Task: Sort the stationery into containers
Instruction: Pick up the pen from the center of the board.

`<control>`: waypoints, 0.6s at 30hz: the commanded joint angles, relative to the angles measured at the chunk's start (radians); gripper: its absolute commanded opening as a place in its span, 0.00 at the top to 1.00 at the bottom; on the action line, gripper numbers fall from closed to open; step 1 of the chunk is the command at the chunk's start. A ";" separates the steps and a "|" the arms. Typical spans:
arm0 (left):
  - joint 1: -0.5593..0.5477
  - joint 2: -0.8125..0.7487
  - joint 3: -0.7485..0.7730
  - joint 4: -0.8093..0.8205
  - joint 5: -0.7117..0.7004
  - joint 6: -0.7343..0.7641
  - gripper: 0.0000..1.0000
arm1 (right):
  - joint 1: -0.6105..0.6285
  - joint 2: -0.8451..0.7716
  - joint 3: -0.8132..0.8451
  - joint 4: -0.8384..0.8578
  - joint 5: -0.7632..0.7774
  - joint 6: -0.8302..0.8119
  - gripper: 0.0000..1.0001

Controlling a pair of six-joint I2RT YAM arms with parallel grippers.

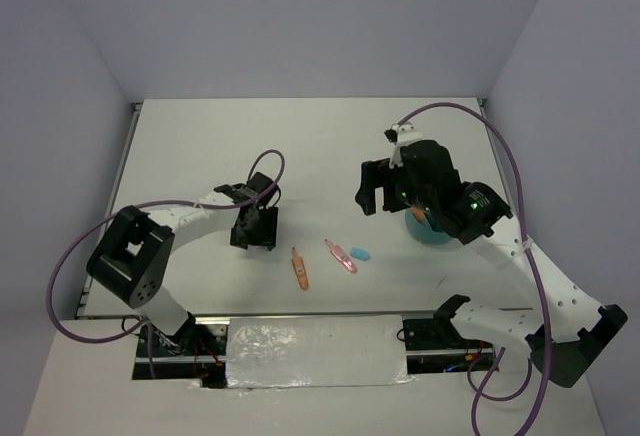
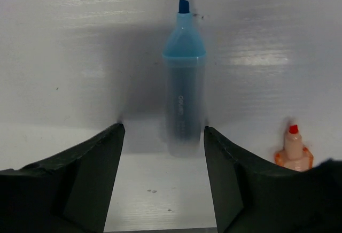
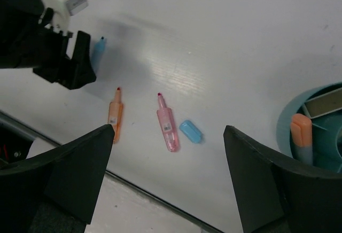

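Left gripper (image 2: 164, 131) sits low at the table. Its jaws are apart w/ nothing gripped, one finger each side of the near end of the blue highlighter (image 2: 184, 88), gaps showing both sides. The highlighter lies flat on the table (image 2: 64, 56), uncapped, tip pointing away from the wrist, so the barrel runs btwn the fingers. That straddle looks set for a squeeze across the barrel, prob. the pick-up step. Just right of it is the orange highlighter (image 2: 292, 150), also uncapped, clear of the fingers.

Pose per top view: left arm bent at the elbow, reaching fwd and inward, wrist tipped down, gripper low over the table.

Right gripper (image 3: 168, 130) has its jaws wide and empty, and hangs well above the table. Below it lie the orange highlighter, a pink highlighter (image 3: 166, 123) and a blue cap (image 3: 191, 131), loose and near each other btwn the arms. The cap prob. belongs to the blue one.

Teal cup (image 3: 284, 131) is at the right, w/ an orange piece (image 3: 301, 131) standing in one compartment. In the top view the right wrist hides most of the cup, so that arm looks parked by the drop spot.
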 commanded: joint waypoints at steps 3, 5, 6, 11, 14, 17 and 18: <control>-0.006 0.056 -0.005 0.065 -0.045 -0.023 0.32 | 0.010 -0.020 -0.010 0.072 -0.137 -0.058 0.10; -0.006 0.076 -0.003 0.072 -0.043 -0.028 0.45 | 0.010 -0.013 -0.014 0.068 -0.134 -0.066 0.07; -0.007 0.083 -0.002 0.074 -0.043 -0.029 0.48 | 0.010 -0.010 -0.022 0.063 -0.122 -0.062 0.01; -0.009 0.093 -0.011 0.083 -0.037 -0.034 0.83 | 0.010 0.012 -0.095 0.111 -0.163 -0.052 0.00; -0.010 0.080 0.000 0.065 -0.040 -0.023 1.00 | 0.010 0.073 -0.157 0.121 -0.211 -0.089 0.03; -0.009 0.040 0.032 0.017 -0.041 -0.023 1.00 | 0.007 0.134 -0.194 0.122 -0.141 -0.092 0.27; -0.007 0.021 0.052 0.007 -0.041 -0.023 1.00 | 0.008 0.176 -0.200 0.123 -0.124 -0.092 0.33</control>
